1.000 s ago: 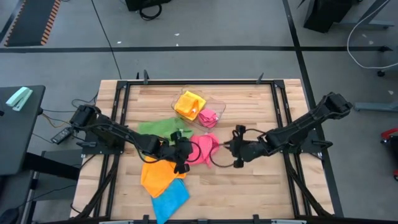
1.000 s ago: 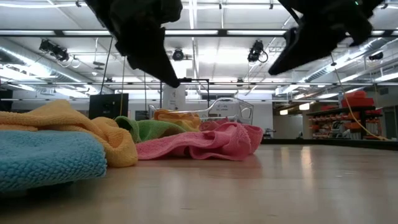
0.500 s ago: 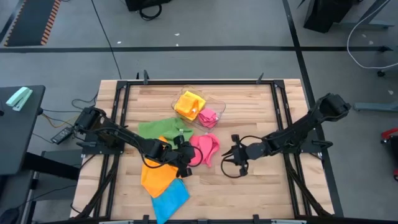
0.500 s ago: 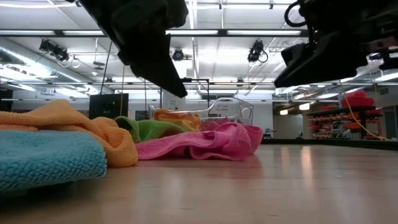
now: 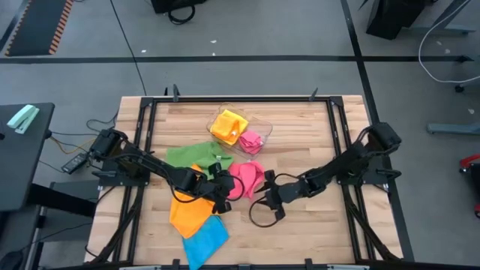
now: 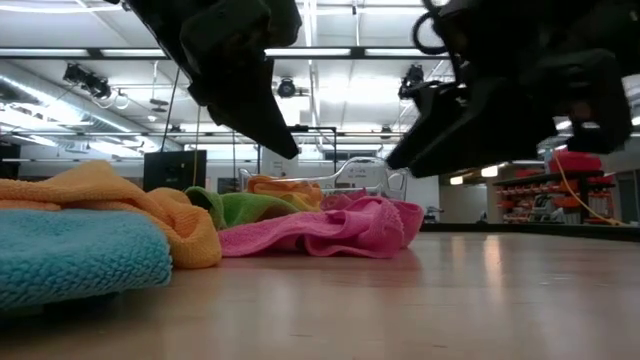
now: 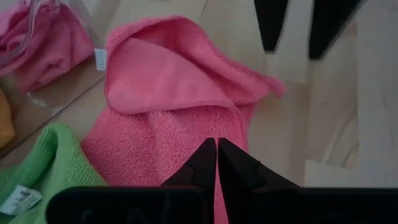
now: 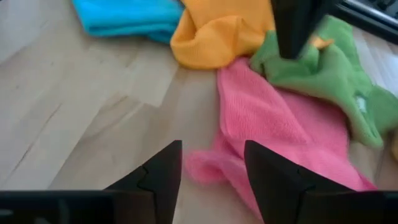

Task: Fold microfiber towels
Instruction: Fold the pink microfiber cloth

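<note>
Pink towel [image 5: 246,178] — a loosely crumpled square lying at the middle of the worktop [image 5: 300,135], one corner folded over itself, flat on the wood and held by neither arm. Touching its left edge lies the green towel [image 5: 191,156], spread toward the far left; the orange towel [image 5: 187,212] lies just nearer, partly under the green one, and the blue towel [image 5: 205,240] sits nearest the front edge, overlapped by the orange.

On the far side of the pink towel stands a clear plastic tray [image 5: 262,126] holding a folded yellow towel [image 5: 227,125] and a second pink towel [image 5: 252,140], bunched at the tray's right.

Left gripper [image 5: 223,196] — poised over the left part of the pink towel, above the cloth; its fingers [image 7: 205,165] are pressed together with nothing between them, and the low view shows them clear of the fabric.

Right gripper [image 5: 268,196] — just right of the pink towel, its fingers [image 8: 163,168] parted, with the towel's near right corner showing in the gap between them; they grip nothing. The low view shows this gripper raised above the worktop, not touching the cloth.
</note>
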{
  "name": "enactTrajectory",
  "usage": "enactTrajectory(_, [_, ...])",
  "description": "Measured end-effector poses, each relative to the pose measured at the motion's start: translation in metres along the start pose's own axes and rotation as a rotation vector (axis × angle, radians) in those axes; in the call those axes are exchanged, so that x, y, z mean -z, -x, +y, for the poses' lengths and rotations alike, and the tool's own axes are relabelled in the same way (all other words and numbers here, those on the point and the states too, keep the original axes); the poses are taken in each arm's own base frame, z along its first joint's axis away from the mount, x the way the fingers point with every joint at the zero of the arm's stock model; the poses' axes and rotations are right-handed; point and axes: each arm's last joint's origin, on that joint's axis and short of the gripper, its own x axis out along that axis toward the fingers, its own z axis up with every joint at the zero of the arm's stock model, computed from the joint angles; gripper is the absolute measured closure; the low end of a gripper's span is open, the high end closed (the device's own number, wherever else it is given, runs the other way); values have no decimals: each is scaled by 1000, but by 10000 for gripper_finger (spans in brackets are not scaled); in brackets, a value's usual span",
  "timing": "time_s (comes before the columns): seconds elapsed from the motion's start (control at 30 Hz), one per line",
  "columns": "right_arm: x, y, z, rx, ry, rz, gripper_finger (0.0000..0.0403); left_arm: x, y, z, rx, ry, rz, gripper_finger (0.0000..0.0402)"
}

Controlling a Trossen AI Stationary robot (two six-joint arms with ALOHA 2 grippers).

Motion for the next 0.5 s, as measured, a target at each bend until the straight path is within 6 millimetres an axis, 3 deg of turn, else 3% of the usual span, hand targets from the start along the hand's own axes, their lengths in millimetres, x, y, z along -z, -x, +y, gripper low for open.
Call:
enactTrajectory(0.27, [-5,-30,10,0,64,33,188,1,1,-2,3,-5,3,379])
enactTrajectory(0.5, [1,-37,9,71,112,104,186,3,1,-2,2,-13,12,383])
